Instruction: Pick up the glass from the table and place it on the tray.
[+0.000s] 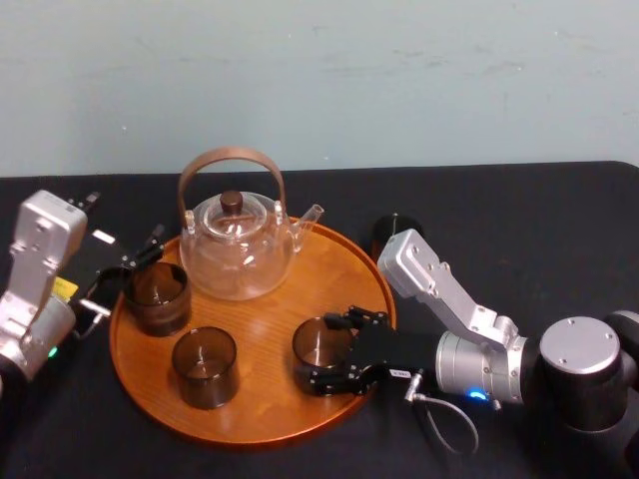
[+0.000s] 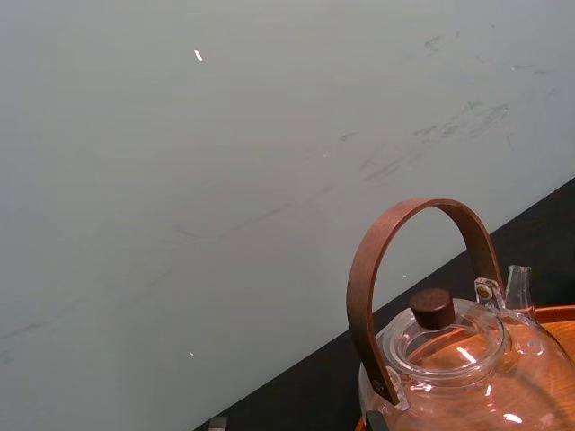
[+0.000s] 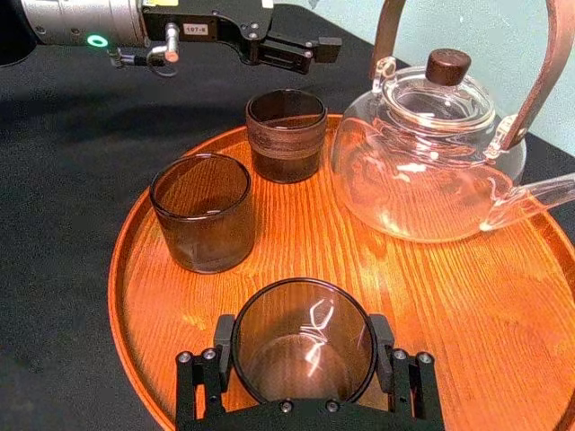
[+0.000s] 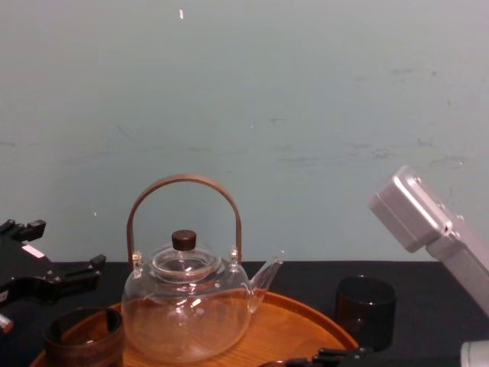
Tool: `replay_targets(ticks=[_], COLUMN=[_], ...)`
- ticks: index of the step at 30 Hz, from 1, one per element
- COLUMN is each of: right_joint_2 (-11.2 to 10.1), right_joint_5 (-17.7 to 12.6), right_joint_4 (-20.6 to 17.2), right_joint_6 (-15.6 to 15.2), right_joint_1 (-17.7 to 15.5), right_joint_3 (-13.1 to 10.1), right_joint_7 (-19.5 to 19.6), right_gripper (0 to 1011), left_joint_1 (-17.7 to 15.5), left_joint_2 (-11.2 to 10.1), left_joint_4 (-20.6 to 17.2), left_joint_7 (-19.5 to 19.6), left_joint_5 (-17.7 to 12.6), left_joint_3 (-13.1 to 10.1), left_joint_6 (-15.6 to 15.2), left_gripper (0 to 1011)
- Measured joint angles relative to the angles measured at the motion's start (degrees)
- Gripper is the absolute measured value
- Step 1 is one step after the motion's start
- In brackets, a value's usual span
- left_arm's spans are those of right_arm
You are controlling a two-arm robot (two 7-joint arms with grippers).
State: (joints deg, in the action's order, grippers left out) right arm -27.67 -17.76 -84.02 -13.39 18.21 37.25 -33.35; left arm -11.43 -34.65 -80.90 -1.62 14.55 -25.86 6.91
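Black table (image 1: 559, 230), pale wall behind. Right gripper (image 1: 331, 351) at the tray's (image 1: 250, 414) right front edge: hugs the glass (image 1: 319, 342) tight from both sides, glass inside the rim. Left gripper (image 1: 125, 271) by the tray's left edge, fingers spread apart, holding nothing. Teapot (image 1: 238, 249) near the back edge.

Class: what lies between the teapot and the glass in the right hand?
Only bare tray wood, from teapot to glass in the right hand; the right wrist view shows it.
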Motion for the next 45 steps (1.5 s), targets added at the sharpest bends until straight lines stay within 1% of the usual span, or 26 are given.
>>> replay_targets(ticks=[9,11,14,38,40,45], right_joint_2=[-0.03,-0.06,-0.06,-0.05,-0.39,-2.17], right_joint_5=[0.04,0.22,0.22,-0.03,-0.29,-1.28], right_joint_4=[0.07,0.12,0.12,0.08,-0.11,-1.52], right_joint_6=[-0.19,-0.34,-0.34,-0.19,-0.05,0.17], right_joint_1=[0.01,0.00,-0.01,0.05,-0.09,-1.13], right_joint_3=[-0.02,0.00,-0.01,-0.03,-0.21,-1.00], right_joint_7=[-0.05,-0.07,-0.08,-0.25,-0.63,-1.62], right_gripper=[912,960,1000,1002,1002,1002], left_joint_1=[0.00,0.00,0.00,0.00,0.00,0.00], left_joint_2=[0.00,0.00,0.00,0.00,0.00,0.00], left_joint_4=[0.00,0.00,0.00,0.00,0.00,0.00], left_joint_7=[0.00,0.00,0.00,0.00,0.00,0.00], left_joint_5=[0.00,0.00,0.00,0.00,0.00,0.00], left_joint_3=[0.00,0.00,0.00,0.00,0.00,0.00], left_joint_6=[0.00,0.00,0.00,0.00,0.00,0.00], left_gripper=[1001,1002,1001,1001,1001,1001])
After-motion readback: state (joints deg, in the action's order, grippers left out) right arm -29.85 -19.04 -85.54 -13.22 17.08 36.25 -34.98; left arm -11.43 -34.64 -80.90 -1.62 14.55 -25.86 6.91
